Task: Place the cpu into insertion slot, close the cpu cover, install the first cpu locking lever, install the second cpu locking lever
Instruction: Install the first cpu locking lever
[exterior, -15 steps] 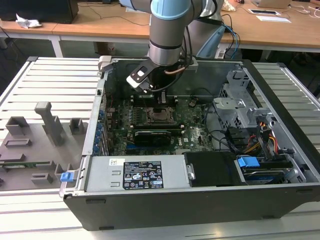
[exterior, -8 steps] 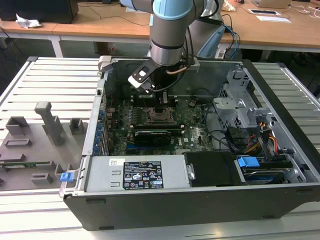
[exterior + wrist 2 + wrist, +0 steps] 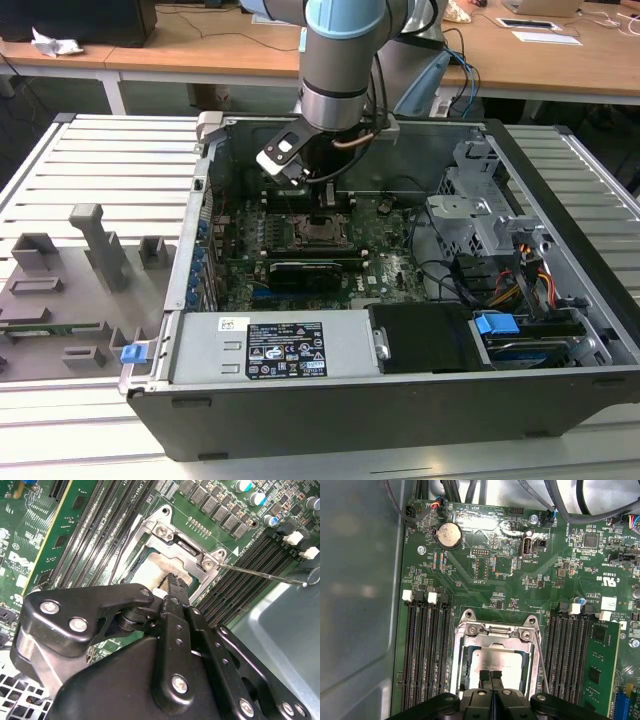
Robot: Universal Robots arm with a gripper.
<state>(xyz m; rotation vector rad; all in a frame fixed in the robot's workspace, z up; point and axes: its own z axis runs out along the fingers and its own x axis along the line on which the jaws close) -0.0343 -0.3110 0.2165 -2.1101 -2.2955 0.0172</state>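
First wrist view is showing the jaws closed, their tips pressed together with nothing visible between them, hanging right over one edge of the cpu (image 3: 496, 661); whether they are touching its metal face I cannot tell. The cpu is sitting flat in the insertion slot (image 3: 464, 656), and the cpu cover (image 3: 495, 636) is lying around it, its window framing the chip. A thin wire locking lever (image 3: 543, 667) is running along one side of the socket, just beside the jaws; in the second wrist view this lever (image 3: 260, 574) is sticking out from a socket corner toward the grey case wall. Black memory slots (image 3: 427, 650) are flanking the socket on both sides, and a green memory module (image 3: 600, 667) is standing among the slots on the lever's side. In the exterior view the arm (image 3: 335, 60) is reaching down into the open computer case (image 3: 560, 200), which is resting on the slatted counter (image 3: 110, 160).
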